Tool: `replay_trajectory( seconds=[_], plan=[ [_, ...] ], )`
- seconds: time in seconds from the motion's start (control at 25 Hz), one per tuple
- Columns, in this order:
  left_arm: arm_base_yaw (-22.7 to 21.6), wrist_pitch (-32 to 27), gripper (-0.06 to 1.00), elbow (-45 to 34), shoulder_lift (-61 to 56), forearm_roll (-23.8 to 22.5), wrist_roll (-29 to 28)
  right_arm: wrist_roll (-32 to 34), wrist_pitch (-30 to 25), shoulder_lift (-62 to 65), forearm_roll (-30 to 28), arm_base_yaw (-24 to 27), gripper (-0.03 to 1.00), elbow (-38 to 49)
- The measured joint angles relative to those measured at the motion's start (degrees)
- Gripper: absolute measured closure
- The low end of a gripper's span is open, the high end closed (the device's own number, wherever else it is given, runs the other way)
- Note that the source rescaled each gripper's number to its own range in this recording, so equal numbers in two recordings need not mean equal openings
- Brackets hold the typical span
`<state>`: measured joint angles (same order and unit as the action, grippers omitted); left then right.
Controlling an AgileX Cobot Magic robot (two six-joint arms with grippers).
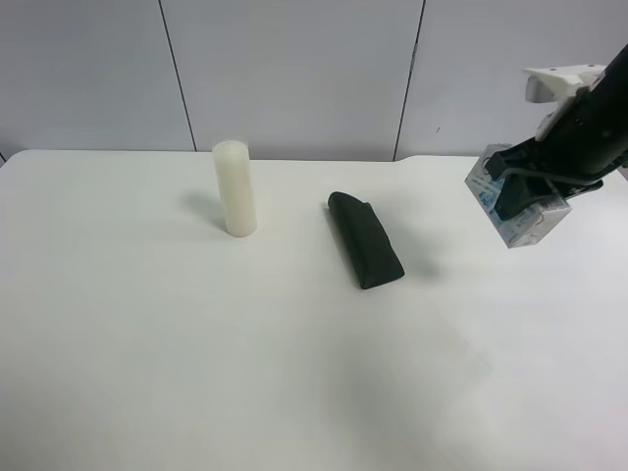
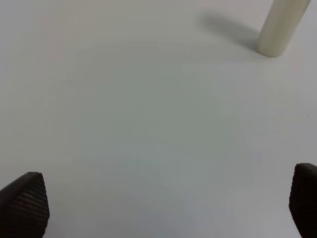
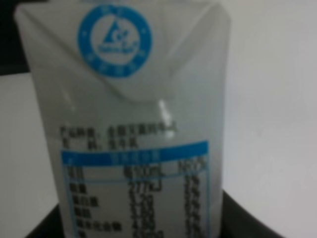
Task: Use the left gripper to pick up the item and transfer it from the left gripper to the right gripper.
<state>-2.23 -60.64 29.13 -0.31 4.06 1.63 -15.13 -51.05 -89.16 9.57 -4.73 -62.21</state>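
We list: carton (image 1: 535, 227) clamped in right gripper (image 1: 506, 186), above table (image 1: 196, 373); left gripper (image 2: 163, 204) splayed wide near candle (image 2: 282, 25).

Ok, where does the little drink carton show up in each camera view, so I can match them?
Exterior high: drink carton at the right edge, held aloft by the right end effector.
Right wrist: fills most of the picture, label facing the camera.
Left wrist: not in it.
Shared landmark: the white candle, also in the left wrist view.

The drink carton (image 3: 129, 124) is white with blue print. The candle (image 1: 235, 188) is cream, the pouch (image 1: 365, 240) dark green.
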Motion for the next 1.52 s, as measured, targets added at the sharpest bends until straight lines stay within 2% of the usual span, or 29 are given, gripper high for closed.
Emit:
replay_trajectory(
  seconds=[0.32, 0.64, 0.96, 1.32, 1.36, 1.4, 1.44, 1.48, 1.52],
  plan=[
    [0.0, 0.0, -0.05, 0.0, 0.0, 0.0, 0.0, 0.0, 4.93, -10.53, 0.0, 0.0, 0.97, 0.0],
    [0.0, 0.0, -0.05, 0.0, 0.0, 0.0, 0.0, -0.05, 5.88, -16.22, 0.05, 0.0, 0.97, 0.0],
    [0.0, 0.0, -0.05, 0.0, 0.0, 0.0, 0.0, -0.05, 7.01, -17.62, 0.23, 0.0, 0.97, 0.0],
    [0.0, 0.0, -0.05, 0.0, 0.0, 0.0, 0.0, -0.05, 7.59, -17.62, 3.09, 0.0, 0.97, 0.0],
    [0.0, 0.0, -0.05, 0.0, 0.0, 0.0, 0.0, -0.05, 7.59, -17.62, 3.09, 0.0, 0.91, 0.0],
    [0.0, 0.0, -0.05, 0.0, 0.0, 0.0, 0.0, -0.05, 7.64, -17.62, 3.17, 0.0, 0.75, 0.0],
    [0.0, 0.0, -0.05, 0.0, 0.0, 0.0, 0.0, 0.01, 7.69, -17.62, 3.23, 0.0, 0.57, 0.0],
    [0.0, 0.0, -0.05, 0.0, 0.0, 0.0, 0.0, 0.01, 7.69, -17.62, 3.29, 0.0, 0.33, 0.0],
    [0.0, 0.0, -0.05, 0.0, 0.0, 0.0, 0.0, 0.01, 7.69, -17.62, 3.29, 0.0, 0.18, 0.0]
  ],
)
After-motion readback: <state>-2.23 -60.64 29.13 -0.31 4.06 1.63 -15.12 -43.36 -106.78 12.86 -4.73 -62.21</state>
